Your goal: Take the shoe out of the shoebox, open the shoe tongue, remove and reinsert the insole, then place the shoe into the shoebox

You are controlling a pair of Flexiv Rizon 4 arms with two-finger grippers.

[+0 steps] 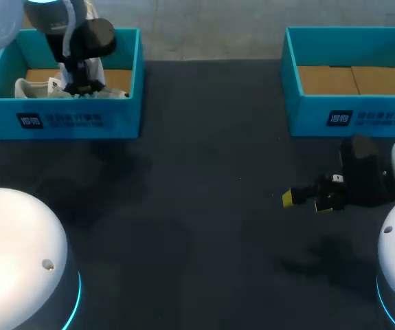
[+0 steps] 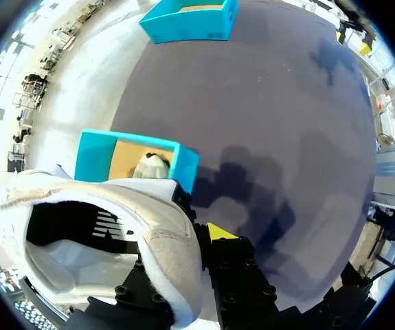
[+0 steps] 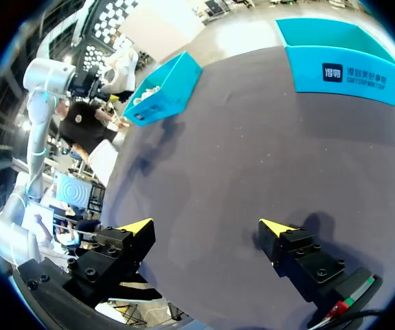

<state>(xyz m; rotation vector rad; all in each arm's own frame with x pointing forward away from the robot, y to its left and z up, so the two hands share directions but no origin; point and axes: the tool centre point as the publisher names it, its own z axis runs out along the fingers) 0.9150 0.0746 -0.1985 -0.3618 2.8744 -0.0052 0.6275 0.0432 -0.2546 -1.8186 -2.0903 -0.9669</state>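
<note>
White shoe (image 2: 157,242) pinched by left jaws, left arm (image 1: 80,38) above shoebox (image 1: 66,122); right jaws spread over table (image 1: 204,206)

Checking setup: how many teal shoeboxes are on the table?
2. One open teal cardboard shoebox at the far left, below the white shoe; the other shoebox at the far right, showing only its brown floor.

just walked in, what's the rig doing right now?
The left gripper is shut on the collar edge of a white-and-cream sneaker, over the left teal cardboard shoebox, so this looks like the take-out step. The right gripper hangs open above the dark table, in front of the right teal shoebox, which shows only its brown cardboard floor.
</note>
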